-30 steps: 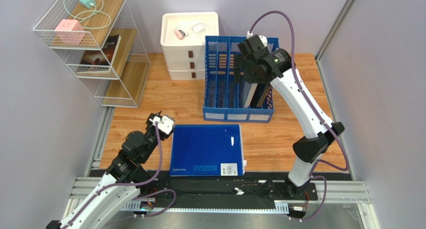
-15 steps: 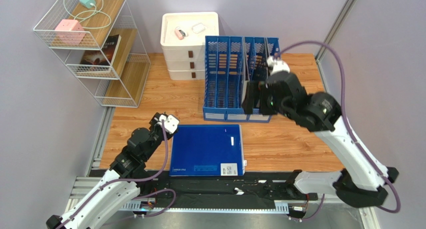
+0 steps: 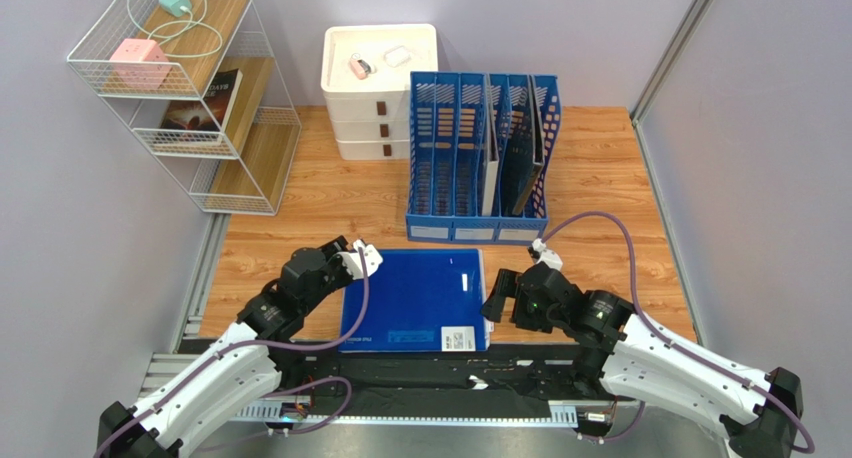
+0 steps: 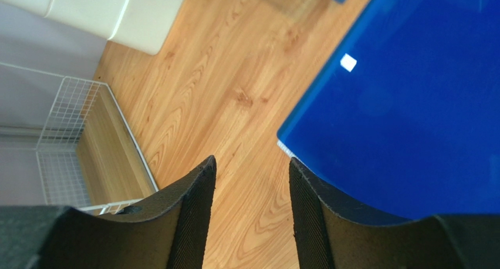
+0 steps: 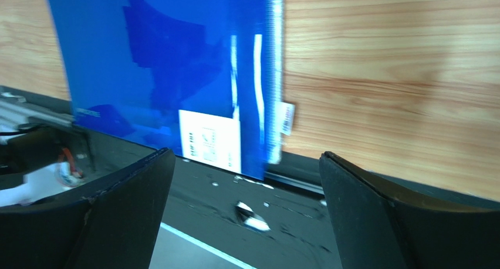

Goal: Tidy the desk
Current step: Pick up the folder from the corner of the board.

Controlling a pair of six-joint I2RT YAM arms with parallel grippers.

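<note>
We're seeing the desk (image 3: pixel 590 168) filling most of the top view, with the blue folder (image 3: pixel 410 293) lying flat at its near edge, between the arms. Left gripper (image 4: pixel 251 162) is hovering at the folder's far-left corner, fingers partly apart, only bare wood showing between them. Right gripper (image 5: pixel 246 156) is hanging over the folder's near-right corner, fingers spread wide, gripping nothing. Blue rack (image 3: pixel 478 228) is standing behind the folder with upright files in it, white drawers (image 3: pixel 370 118) just left of it.
</note>
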